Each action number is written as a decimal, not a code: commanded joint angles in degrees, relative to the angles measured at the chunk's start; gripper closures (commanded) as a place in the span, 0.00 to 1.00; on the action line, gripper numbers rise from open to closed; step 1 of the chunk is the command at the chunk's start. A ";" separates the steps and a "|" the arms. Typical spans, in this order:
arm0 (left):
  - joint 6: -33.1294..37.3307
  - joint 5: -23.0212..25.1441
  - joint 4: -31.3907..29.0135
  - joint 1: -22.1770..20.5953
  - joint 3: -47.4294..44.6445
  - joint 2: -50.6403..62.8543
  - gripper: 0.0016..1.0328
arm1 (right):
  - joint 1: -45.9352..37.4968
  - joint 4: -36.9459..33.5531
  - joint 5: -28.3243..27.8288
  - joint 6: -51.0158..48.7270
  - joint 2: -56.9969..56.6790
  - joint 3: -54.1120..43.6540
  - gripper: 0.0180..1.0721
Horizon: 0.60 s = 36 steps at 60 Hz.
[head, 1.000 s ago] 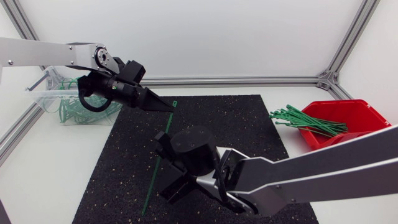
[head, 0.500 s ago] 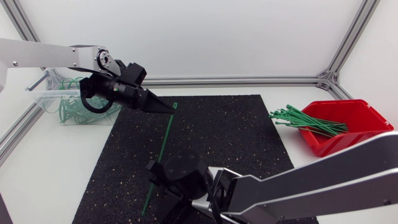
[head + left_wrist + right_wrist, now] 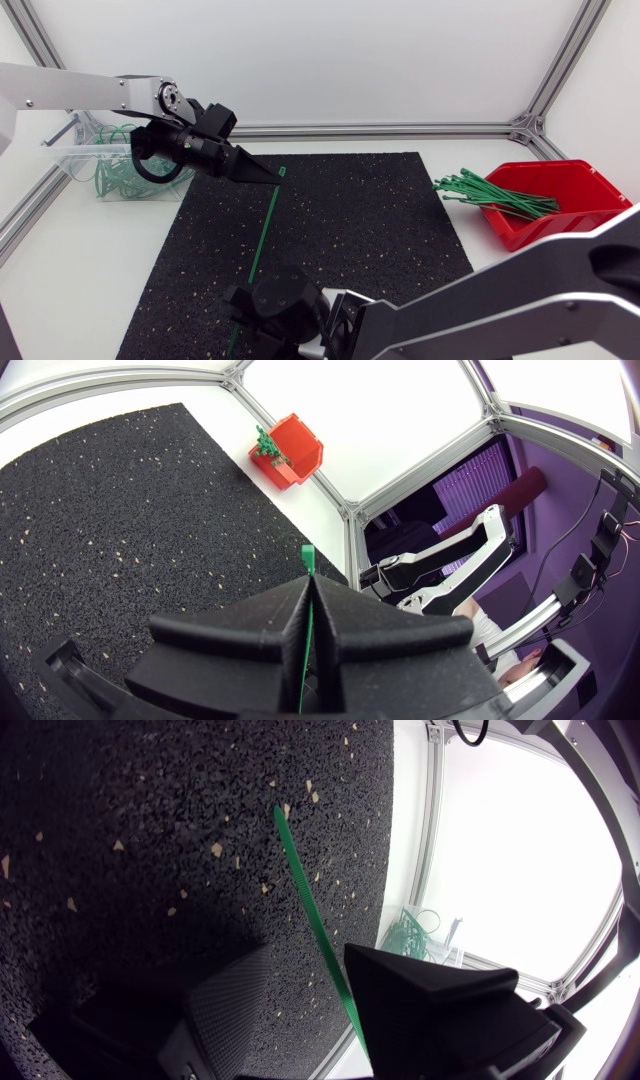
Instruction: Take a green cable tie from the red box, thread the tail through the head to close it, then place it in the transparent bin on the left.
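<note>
Here, left pincer [image 3: 269, 174] clamping tie [image 3: 262, 226], over mat [image 3: 360, 215].

Your head view is bright and evenly lit; the white tabletop [image 3: 90, 270] shows hardly a shadow. In your right wrist view the speckled black rubber mat [image 3: 150, 810] falls into deep shadow just ahead of the matte black right gripper [image 3: 300, 970], and the white beyond glares.

Lower part of cable tie [image 3: 264, 228] hidden under right arm [image 3: 290, 312], its jaws too
</note>
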 commanded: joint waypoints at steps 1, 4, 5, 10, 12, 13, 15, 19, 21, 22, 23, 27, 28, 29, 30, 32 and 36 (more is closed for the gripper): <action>1.50 0.77 -0.71 0.02 0.98 1.64 0.97 | 0.74 0.71 -0.64 -0.05 1.14 0.23 0.52; 1.50 0.77 -0.71 0.20 1.33 1.99 0.97 | 0.91 0.71 -0.72 0.04 0.70 0.05 0.52; 1.50 0.77 -0.71 0.29 1.51 2.16 0.97 | 0.91 0.71 -0.81 0.12 0.61 -0.04 0.52; 1.41 0.77 -0.80 0.55 1.86 2.34 0.97 | 1.53 0.71 -0.81 0.74 0.08 -0.57 0.55; 1.41 0.77 -0.80 0.55 1.86 2.34 0.97 | 1.79 0.71 -0.81 0.91 -0.36 -0.83 0.57; 1.41 0.77 -0.80 0.64 1.95 2.43 0.97 | 1.88 0.71 -0.81 1.00 -0.53 -0.92 0.58; 1.41 0.68 -0.80 0.73 2.04 2.52 0.97 | 2.14 0.71 -0.81 1.27 -0.97 -1.18 0.60; 1.32 0.68 -0.80 0.73 2.30 2.60 0.97 | 2.49 0.62 -0.99 1.62 -1.59 -1.27 0.63; 1.32 0.68 -0.80 0.73 2.30 2.60 0.97 | 2.76 0.53 -0.90 1.71 -1.94 -1.44 0.65; 1.32 0.68 -0.89 0.73 2.21 2.60 0.97 | 3.02 0.53 -0.90 1.88 -2.12 -1.53 0.65; 1.32 0.68 -0.89 0.64 2.21 2.60 0.97 | 3.02 0.53 -0.90 1.97 -2.20 -1.62 0.65; 1.32 0.68 -0.98 0.55 2.04 2.52 0.97 | 3.28 0.53 -0.99 2.06 -2.38 -1.80 0.70; 1.32 0.68 -0.98 0.55 1.95 2.34 0.97 | 3.28 0.44 -0.90 2.15 -2.56 -1.80 0.72; 1.32 0.68 -0.98 0.55 1.95 2.25 0.97 | 3.37 0.44 -0.99 2.32 -2.73 -1.88 0.76; 1.32 0.68 -0.98 0.55 1.95 2.25 0.97 | 3.28 0.44 -0.99 2.32 -2.73 -1.88 0.77; 1.32 0.68 -0.98 0.55 1.86 2.08 0.97 | 3.28 0.44 -0.99 2.32 -2.82 -1.97 0.79; 1.32 0.68 -0.98 0.55 1.69 1.99 0.97 | 3.28 0.36 -0.99 2.58 -2.82 -2.24 0.82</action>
